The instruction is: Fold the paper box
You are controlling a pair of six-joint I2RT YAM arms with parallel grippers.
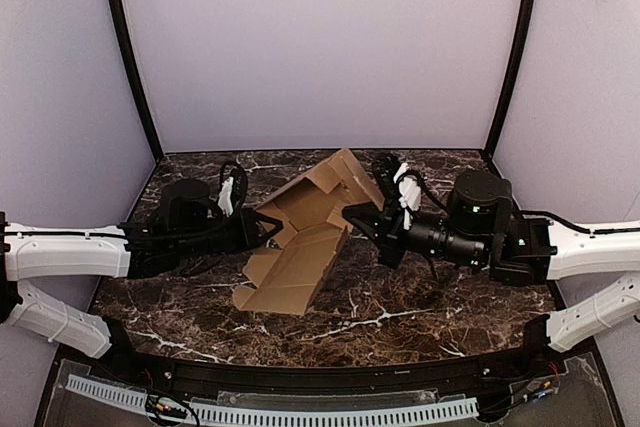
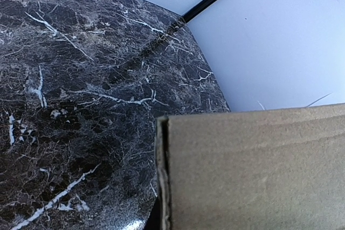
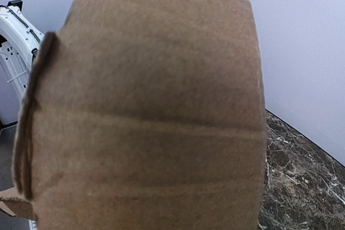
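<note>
We see open dark marble tabletop (image 1: 400, 322) in front of the half-folded brown cardboard paper box (image 1: 300, 257) and behind it; the black left gripper (image 1: 272, 230) and black right gripper (image 1: 352, 215) block its two sides.

no legible text, labels or numbers

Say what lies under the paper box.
Only the marble table shows beneath the paper box, pinched by the left gripper and right gripper. The patch under its panels is hidden.
</note>
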